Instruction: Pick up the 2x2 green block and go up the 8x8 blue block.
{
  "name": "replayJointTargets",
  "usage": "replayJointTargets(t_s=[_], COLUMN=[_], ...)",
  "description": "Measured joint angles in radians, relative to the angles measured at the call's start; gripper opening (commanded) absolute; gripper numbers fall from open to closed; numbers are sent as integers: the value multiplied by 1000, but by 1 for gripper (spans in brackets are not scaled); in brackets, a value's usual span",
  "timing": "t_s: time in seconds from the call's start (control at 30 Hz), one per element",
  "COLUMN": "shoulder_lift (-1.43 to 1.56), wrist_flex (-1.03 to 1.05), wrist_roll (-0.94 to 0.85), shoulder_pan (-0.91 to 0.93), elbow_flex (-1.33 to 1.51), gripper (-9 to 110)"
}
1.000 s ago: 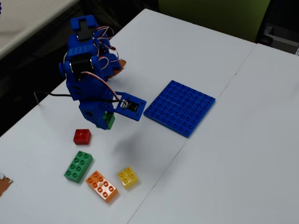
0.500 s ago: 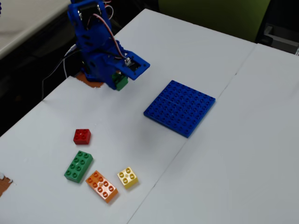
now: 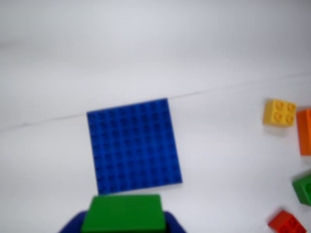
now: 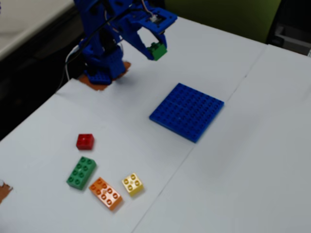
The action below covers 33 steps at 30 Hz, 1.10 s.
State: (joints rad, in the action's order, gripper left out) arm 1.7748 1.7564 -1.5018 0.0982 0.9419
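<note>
My blue gripper is shut on the 2x2 green block and holds it high above the table, up and to the left of the 8x8 blue block in the fixed view. The blue baseplate lies flat on the white table. In the wrist view the green block fills the bottom edge between the blue jaws of my gripper, with the 8x8 blue block just beyond it.
On the table's near left lie a red brick, a longer green brick, an orange brick and a yellow brick. A seam runs between two tabletops. The arm base stands at the table's left edge.
The gripper has risen from near the red brick with the green block in it and swung up and right toward the blue baseplate. The other bricks have not moved.
</note>
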Motion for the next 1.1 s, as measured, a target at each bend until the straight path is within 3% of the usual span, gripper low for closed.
replayJointTargets(t_s=[0.2,0.57,1.1], shoulder_lift=[-202,-483,-591], wrist_flex=[2,0,-8], wrist_roll=[-64,-296,-181], shoulder_pan=[-18,61,8], elbow_flex=[-201,-245,-310], gripper=[2,2,2])
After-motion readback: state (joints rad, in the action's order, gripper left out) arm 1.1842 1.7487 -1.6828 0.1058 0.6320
